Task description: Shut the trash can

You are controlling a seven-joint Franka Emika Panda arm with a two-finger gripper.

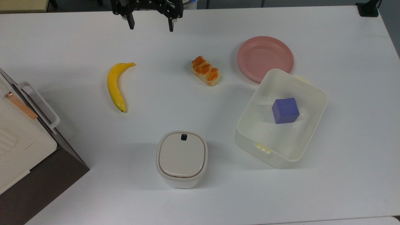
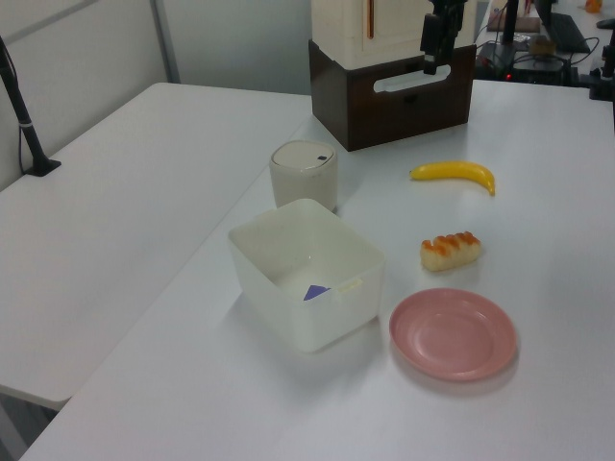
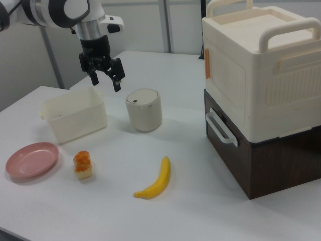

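Observation:
The trash can (image 1: pixel 182 158) stands near the table's front edge in the top view, cream-white with its beige lid lying flat and shut and the black button on top. It also appears as the trash can (image 2: pixel 304 175) in the left view and the trash can (image 3: pixel 144 109) in the right view. My gripper (image 1: pixel 151 27) hangs open and empty at the top view's upper edge, far from the can. In the right view the gripper (image 3: pixel 106 83) is raised in the air, above and to the left of the can.
A banana (image 1: pixel 116 86) and a piece of bread (image 1: pixel 206 75) lie mid-table. A pink plate (image 1: pixel 265 58) sits beside a translucent tub (image 1: pixel 275 157) holding a blue cube (image 1: pixel 285 110). A large cream and brown box (image 1: pixel 18 150) fills the top view's lower left.

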